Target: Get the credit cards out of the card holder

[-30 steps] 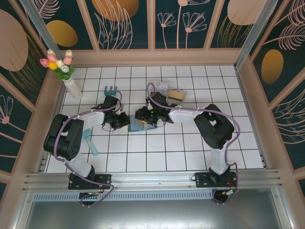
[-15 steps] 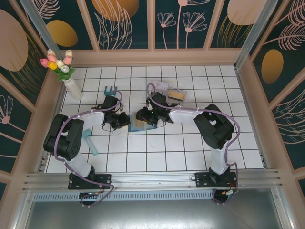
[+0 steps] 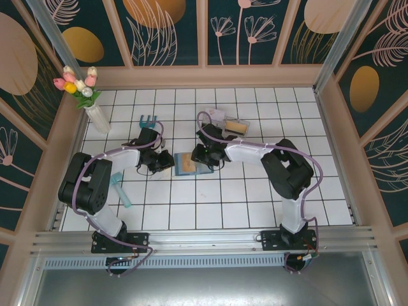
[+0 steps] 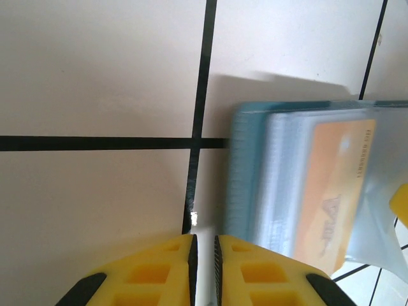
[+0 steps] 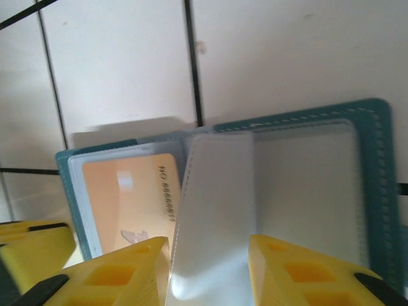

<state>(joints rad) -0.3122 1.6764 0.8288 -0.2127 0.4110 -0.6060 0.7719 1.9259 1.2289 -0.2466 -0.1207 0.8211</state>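
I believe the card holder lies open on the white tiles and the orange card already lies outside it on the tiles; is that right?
Not quite. The card holder does lie open on the white tiles, but the orange card does not lie outside it. It sits tucked inside one half of the holder. The right wrist view shows this.

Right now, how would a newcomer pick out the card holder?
Look to the middle of the white tiled table. The card holder lies open and flat there, a squarish teal wallet with pale inner pockets. Unlike the clear plastic box farther back, it shows an orange card in one pocket.
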